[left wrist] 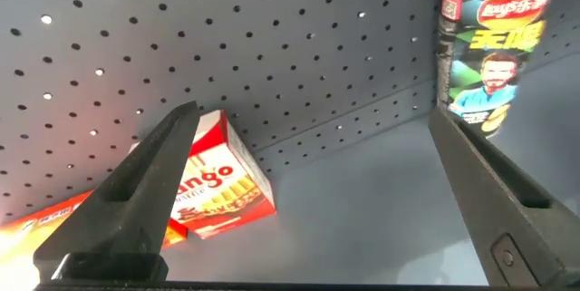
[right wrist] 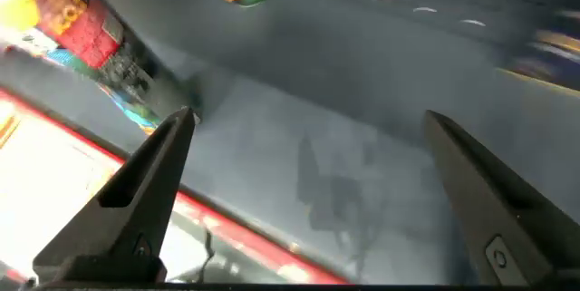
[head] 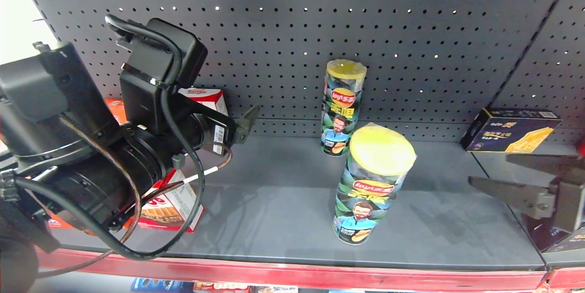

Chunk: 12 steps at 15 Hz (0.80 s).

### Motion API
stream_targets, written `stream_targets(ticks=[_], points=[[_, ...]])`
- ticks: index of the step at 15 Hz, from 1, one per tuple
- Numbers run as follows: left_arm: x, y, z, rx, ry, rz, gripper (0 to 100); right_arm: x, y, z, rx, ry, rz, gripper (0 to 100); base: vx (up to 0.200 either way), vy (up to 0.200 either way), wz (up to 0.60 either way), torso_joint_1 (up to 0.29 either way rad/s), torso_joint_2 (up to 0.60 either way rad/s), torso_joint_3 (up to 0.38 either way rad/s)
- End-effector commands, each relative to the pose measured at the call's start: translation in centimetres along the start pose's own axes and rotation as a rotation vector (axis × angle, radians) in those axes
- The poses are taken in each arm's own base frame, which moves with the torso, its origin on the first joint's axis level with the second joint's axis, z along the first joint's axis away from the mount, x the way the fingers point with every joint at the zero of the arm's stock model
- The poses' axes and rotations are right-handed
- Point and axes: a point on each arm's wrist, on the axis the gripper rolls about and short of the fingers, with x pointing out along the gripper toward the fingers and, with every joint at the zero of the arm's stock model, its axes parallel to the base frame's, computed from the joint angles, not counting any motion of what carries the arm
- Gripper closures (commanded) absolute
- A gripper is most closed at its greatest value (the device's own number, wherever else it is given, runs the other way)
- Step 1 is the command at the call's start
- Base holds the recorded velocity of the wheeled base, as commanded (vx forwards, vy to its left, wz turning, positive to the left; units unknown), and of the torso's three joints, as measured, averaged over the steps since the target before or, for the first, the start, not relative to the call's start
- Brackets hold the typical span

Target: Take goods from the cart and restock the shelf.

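Note:
Two tall chip cans with yellow lids stand upright on the grey shelf [head: 274, 210]: a front can [head: 372, 183] near the middle and a back can [head: 343, 108] against the pegboard. My left gripper [left wrist: 313, 119] hovers open and empty over the shelf's left part, pointing toward the back wall, well to the left of both cans. In its wrist view a red-and-white box [left wrist: 222, 182] lies just beyond its fingers, and the back can [left wrist: 489, 46] stands off to one side. My right gripper [head: 489, 169] hangs open and empty to the right of the front can [right wrist: 91, 37].
Two red-and-white snack boxes lie on the left, one at the back [head: 208, 98] and one near the front [head: 171, 204]. A dark box [head: 509, 130] rests at the back right. A red lip [head: 297, 277] runs along the shelf front. Bare shelf lies between the cans and each gripper.

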Motion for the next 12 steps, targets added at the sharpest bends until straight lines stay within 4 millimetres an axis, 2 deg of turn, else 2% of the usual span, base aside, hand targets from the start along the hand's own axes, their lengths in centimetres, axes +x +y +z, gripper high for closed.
stream_targets(ticks=[1, 8, 12], points=[[0.1, 0.0, -0.1, 0.000, 0.002, 0.005, 0, 4.2, 0.4, -1.2, -0.004, 0.135, 0.049, 0, 0.000, 0.000, 0.00, 0.000, 0.00, 0.000], [0.4, 0.9, -0.1, -0.005, -0.015, 0.028, 0, 6.5, 2.0, -2.4, -0.059, 0.224, 0.130, 0, 0.000, 0.000, 0.00, 0.000, 0.00, 0.000], [0.5, 1.1, -0.2, -0.004, -0.012, 0.033, 0, 7.9, 2.5, -2.2, -0.085, 0.240, 0.152, 0, 0.000, 0.000, 0.00, 0.000, 0.00, 0.000]])
